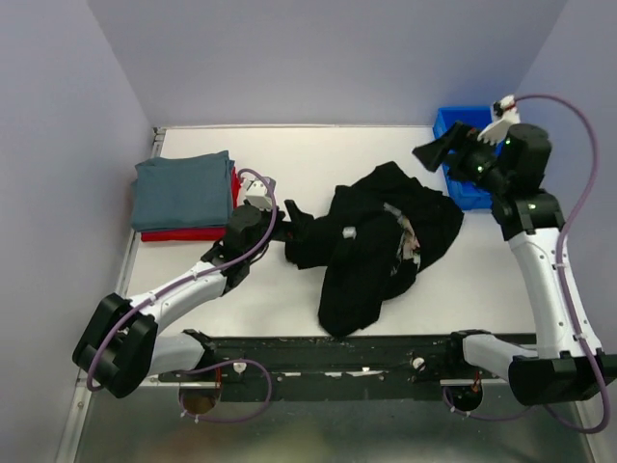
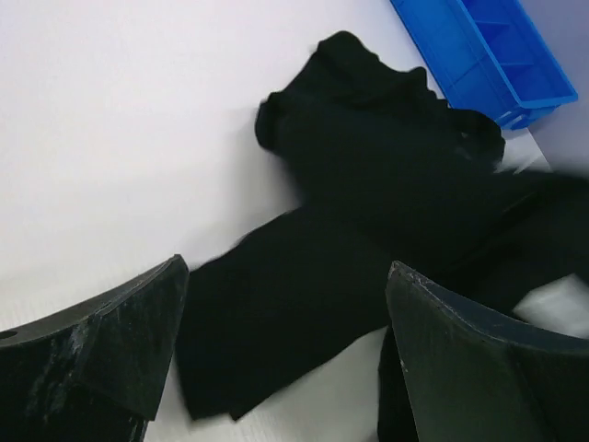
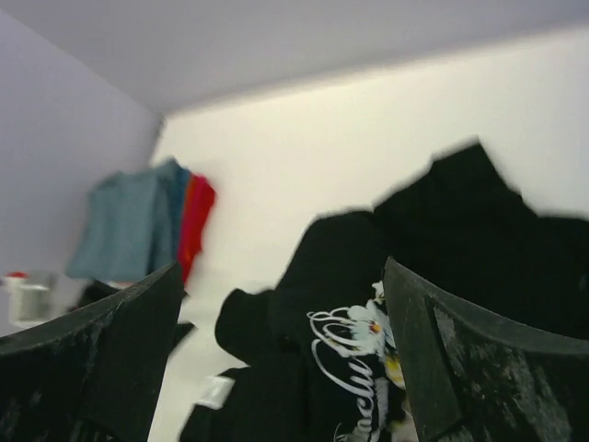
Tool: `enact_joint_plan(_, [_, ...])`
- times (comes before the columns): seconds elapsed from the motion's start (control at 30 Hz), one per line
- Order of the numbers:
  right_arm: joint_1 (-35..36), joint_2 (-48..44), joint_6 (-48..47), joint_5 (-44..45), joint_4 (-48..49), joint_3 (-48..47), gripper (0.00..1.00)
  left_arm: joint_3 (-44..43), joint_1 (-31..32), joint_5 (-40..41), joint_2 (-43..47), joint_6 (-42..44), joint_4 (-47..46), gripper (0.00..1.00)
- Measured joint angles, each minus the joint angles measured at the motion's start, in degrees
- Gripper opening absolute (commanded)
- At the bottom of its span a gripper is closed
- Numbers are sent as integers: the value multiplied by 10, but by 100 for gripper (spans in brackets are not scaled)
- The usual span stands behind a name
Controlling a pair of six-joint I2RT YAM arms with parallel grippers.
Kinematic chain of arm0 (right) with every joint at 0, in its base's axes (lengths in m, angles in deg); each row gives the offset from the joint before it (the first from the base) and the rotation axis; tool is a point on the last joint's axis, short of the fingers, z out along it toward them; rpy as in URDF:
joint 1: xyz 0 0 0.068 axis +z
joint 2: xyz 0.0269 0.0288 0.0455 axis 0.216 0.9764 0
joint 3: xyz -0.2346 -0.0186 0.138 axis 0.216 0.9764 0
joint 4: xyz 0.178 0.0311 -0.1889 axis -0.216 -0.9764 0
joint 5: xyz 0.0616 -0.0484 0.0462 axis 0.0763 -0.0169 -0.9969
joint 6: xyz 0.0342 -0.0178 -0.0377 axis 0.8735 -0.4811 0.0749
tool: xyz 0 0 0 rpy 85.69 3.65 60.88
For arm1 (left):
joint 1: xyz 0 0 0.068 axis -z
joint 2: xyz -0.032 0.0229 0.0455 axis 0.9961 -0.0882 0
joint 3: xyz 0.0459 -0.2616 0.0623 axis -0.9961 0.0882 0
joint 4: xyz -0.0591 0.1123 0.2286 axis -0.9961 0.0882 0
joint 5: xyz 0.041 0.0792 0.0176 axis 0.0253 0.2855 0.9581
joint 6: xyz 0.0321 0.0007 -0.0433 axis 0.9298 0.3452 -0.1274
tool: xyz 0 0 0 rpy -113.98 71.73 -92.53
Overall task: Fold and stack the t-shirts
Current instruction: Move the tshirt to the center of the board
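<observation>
left tool (image 2: 285, 267) and right tool (image 3: 283, 265) gape empty, the black t-shirt (image 1: 371, 256) lying crumpled.

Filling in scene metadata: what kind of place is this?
Probably a lab robot cell, not a home: a bare white table boxed in by plain lavender walls, left arm and right arm bolted at its near edge, with a blue bin and a black t-shirt as props.

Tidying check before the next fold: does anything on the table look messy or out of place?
Yes. The black t-shirt lies in a crumpled, unfolded heap mid-table, while the grey-blue t-shirt sits neatly folded on the red t-shirt at the far left corner.
</observation>
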Motion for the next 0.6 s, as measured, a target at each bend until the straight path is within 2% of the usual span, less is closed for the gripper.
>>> enact_joint_plan(0.17, [0, -7, -1, 8, -6, 176, 86, 0, 0, -20, -6, 1, -12, 99])
enact_joint_plan(0.3, [5, -18, -5, 7, -4, 262, 82, 0, 0, -40, -28, 1, -19, 98])
enact_joint_plan(0.37, [14, -26, -7, 7, -2, 295, 78, -4, 0, -46, -43, 0, -13, 95])
enact_joint_plan(0.6, [28, -47, -7, 19, 4, 365, 82, -83, 0, -37, -125, -7, 61, 88])
